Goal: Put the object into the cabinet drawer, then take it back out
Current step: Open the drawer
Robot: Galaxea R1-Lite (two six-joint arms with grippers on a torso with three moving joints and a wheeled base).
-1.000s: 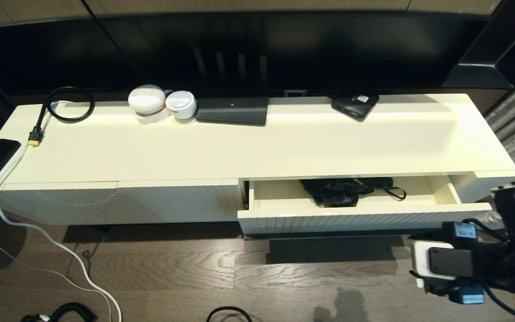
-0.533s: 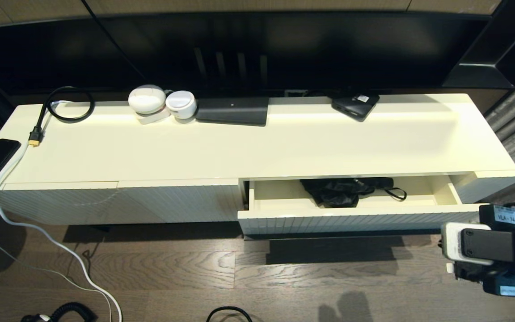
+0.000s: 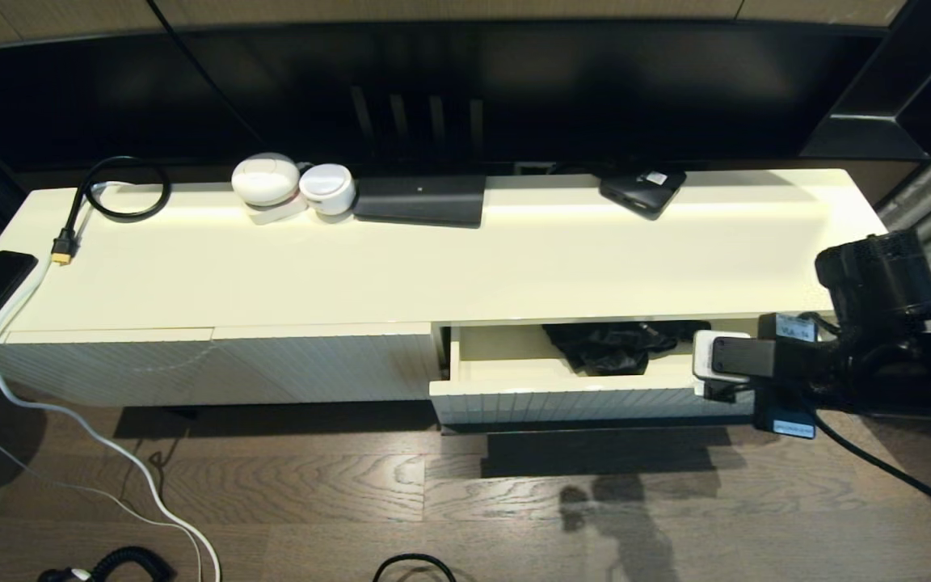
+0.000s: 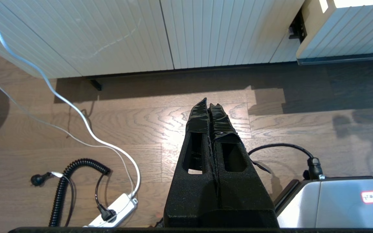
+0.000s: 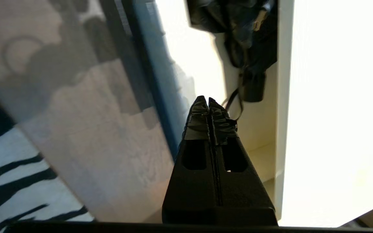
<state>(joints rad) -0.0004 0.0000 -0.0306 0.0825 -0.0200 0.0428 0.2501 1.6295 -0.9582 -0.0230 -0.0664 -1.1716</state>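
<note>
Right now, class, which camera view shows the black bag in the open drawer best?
The head view: the black bag lies whole at the back of the cabinet drawer. The right wrist view shows it cropped beyond the shut fingers. The left wrist view misses it.

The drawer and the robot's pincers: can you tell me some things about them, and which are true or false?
1. The drawer is open. True.
2. The drawer is empty. False: a black bag lies inside.
3. The right pincer is shut, holding nothing. True.
4. The right pincer is above the cabinet top. False: it is over the open drawer.
5. The left pincer is wide open. False: it is shut, above the floor.
</note>
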